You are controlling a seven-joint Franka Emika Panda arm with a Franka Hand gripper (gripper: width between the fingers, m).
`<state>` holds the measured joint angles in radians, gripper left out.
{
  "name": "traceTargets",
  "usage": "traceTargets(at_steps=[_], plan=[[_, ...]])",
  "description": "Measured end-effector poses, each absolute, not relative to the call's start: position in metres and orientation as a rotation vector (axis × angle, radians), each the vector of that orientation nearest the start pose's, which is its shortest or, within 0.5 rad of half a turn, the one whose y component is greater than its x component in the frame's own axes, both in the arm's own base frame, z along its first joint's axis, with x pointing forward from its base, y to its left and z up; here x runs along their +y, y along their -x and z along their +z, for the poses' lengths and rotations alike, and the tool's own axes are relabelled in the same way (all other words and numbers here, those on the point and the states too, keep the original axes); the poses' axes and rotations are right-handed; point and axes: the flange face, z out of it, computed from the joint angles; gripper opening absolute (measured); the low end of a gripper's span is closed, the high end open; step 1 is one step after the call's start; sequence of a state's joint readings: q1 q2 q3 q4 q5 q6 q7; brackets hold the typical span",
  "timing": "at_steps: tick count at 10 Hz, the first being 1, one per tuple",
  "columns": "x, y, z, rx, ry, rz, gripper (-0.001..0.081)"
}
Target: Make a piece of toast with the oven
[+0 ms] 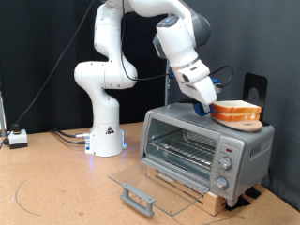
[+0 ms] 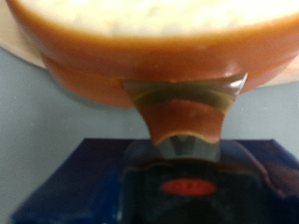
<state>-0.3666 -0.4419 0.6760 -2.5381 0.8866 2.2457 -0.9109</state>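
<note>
The silver oven (image 1: 246, 145) stands on a wooden base at the exterior view's right. Its glass door (image 1: 141, 183) lies open and flat in front, and the wire rack (image 1: 183, 145) inside is bare. Two bread slices (image 1: 236, 111) lie stacked on a round wooden board (image 1: 246, 123) on the oven's top. My gripper (image 1: 206, 103) is at the stack's left edge, not touching it. In the wrist view the slices fill the upper half of the picture, the upper slice (image 2: 149, 23) on the lower slice (image 2: 93, 79). A spatula held in my gripper reaches between the two slices.
A black stand (image 1: 255, 89) rises behind the oven. Two knobs (image 1: 225, 161) are on the oven's right panel. The robot base (image 1: 105, 131) stands at the back left, with cables and a small box (image 1: 16, 138) on the brown table.
</note>
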Motion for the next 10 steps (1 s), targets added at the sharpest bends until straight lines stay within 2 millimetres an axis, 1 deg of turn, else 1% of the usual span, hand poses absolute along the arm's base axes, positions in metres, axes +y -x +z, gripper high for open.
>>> traceTargets(at_steps=[2, 4, 7, 8, 10], plan=[[0.146, -0.405, 0.403, -0.803, 2.555, -0.363, 0.0395], [0.127, -0.408, 0.405, -0.75, 2.504, -0.383, 0.0395], [0.094, -0.413, 0.415, -0.733, 2.474, -0.439, 0.0395], [0.09, -0.414, 0.417, -0.733, 2.475, -0.452, 0.0395], [0.088, -0.412, 0.414, -0.745, 2.461, -0.436, 0.0395]])
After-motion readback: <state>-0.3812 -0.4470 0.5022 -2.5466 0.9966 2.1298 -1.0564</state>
